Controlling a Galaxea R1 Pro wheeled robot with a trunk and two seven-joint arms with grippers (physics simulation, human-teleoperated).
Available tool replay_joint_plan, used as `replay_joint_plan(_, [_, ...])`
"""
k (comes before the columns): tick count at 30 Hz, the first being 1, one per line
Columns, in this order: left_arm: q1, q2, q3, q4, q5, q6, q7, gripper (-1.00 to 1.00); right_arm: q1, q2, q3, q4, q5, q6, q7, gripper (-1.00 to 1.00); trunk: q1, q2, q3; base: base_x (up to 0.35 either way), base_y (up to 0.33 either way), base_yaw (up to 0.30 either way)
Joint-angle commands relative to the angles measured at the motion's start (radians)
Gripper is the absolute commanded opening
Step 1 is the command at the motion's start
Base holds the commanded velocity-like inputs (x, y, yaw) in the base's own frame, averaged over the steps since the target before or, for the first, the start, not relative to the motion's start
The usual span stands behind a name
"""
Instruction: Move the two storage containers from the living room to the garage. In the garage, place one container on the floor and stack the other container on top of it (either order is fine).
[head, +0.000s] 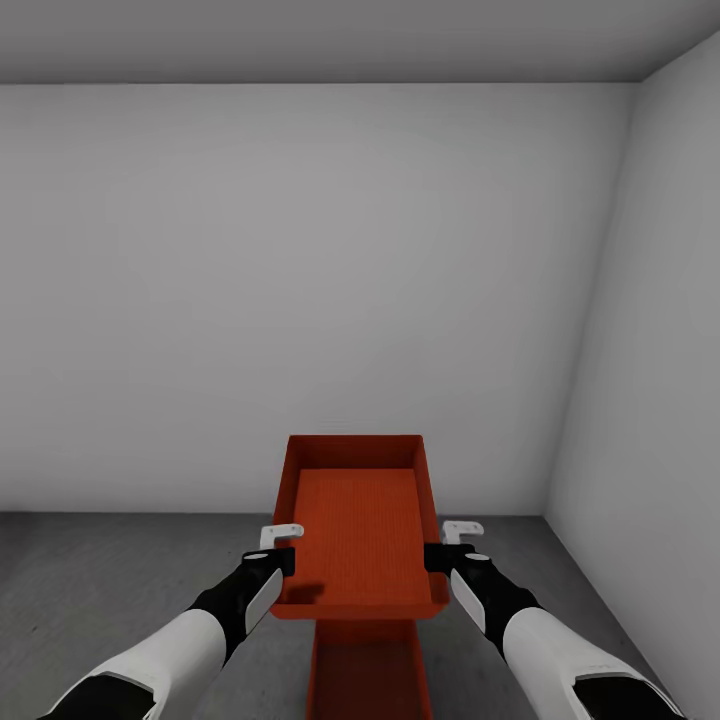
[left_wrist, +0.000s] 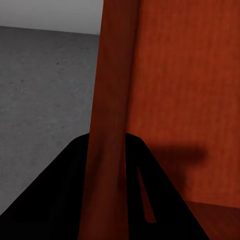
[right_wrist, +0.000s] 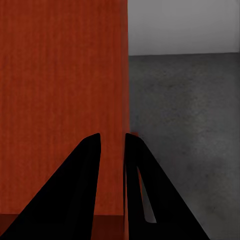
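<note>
I hold one red-orange storage container (head: 360, 530) level in the air by its two long side walls. My left gripper (head: 281, 560) is shut on its left wall (left_wrist: 112, 90), which runs between the black fingers (left_wrist: 55, 200). On the opposite side, my right gripper (head: 440, 556) is shut on the right wall (right_wrist: 60, 75), clamped between its fingers (right_wrist: 75, 190). The second storage container (head: 368, 670) rests on the dark grey concrete floor (head: 100, 580) directly below the held one, partly hidden by it and cut off by the picture's lower edge.
A plain white-grey wall (head: 300, 300) stands straight ahead, and another wall (head: 650, 350) closes the right side, meeting it in a corner. Grey floor (right_wrist: 185, 110) spreads to both sides of the containers.
</note>
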Motion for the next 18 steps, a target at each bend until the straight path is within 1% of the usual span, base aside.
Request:
replay_joint_plan(1, [-0.001, 0.052, 0.053, -0.005, -0.012, -0.032, 0.008, -1.0, 0.0, -0.002, -0.019, 0.0, -0.006, 0.006, 0.001, -1.0, 0.0, -0.001, -0.002, 0.0, 0.0, 0.0])
replay_joint_plan(18, [-0.001, 0.049, 0.05, -0.009, -0.013, -0.031, 0.009, -1.0, 0.0, -0.001, -0.019, 0.0, -0.006, 0.003, 0.001, -1.0, 0.0, -0.001, -0.029, 0.0, 0.0, 0.0])
